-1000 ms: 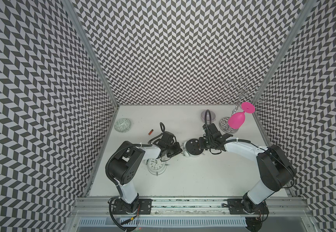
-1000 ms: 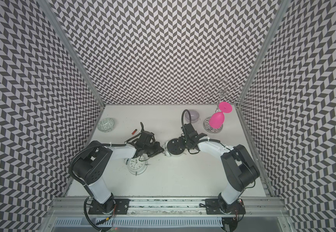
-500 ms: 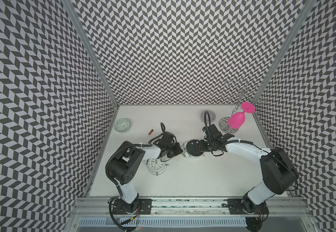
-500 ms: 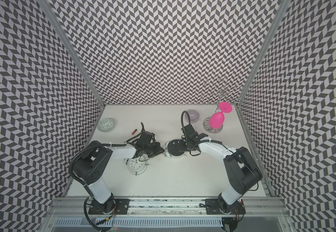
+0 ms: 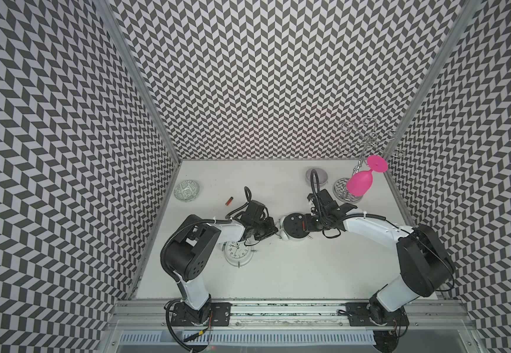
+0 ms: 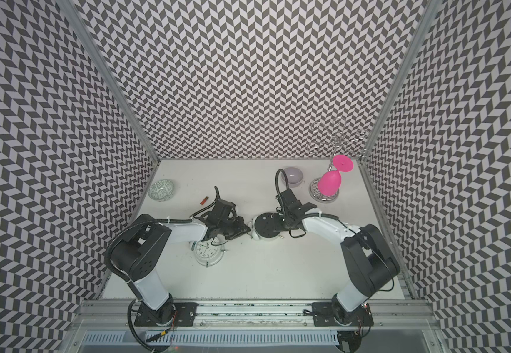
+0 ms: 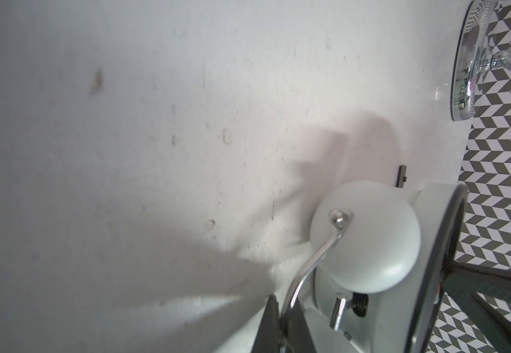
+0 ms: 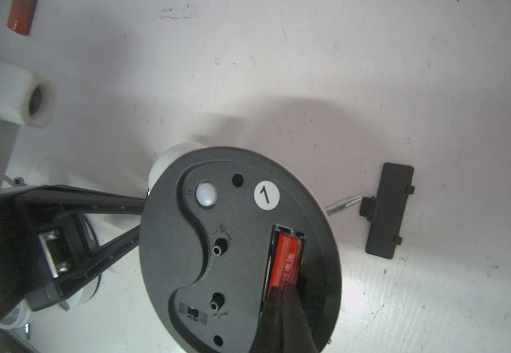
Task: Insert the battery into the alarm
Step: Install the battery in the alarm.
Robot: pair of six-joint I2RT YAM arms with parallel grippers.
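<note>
The alarm [image 5: 294,227] [image 6: 268,226] lies face down mid-table, its black back [image 8: 239,244] up and a white bell [image 7: 367,235] at its side. A red battery [image 8: 288,259] sits in its open compartment. My right gripper [image 8: 283,288] [image 5: 307,226] is shut, with its tips resting on the battery's near end. My left gripper [image 7: 281,305] [image 5: 274,230] is shut on the alarm's chrome handle [image 7: 318,253]. The black battery cover [image 8: 388,211] lies loose on the table beside the alarm.
A second red battery [image 5: 229,201] [image 8: 20,15] lies behind the left arm. A white clock [image 5: 237,252] lies face up under the left forearm. A patterned bowl [image 5: 187,190] sits back left. Back right are a grey bowl [image 5: 317,176] and a pink glass [image 5: 360,183] on a chrome rack [image 5: 364,143].
The right arm's elbow has swung slightly outward while its tips stay over the alarm's back. The left arm has not moved, but the alarm has shifted slightly toward the front.
</note>
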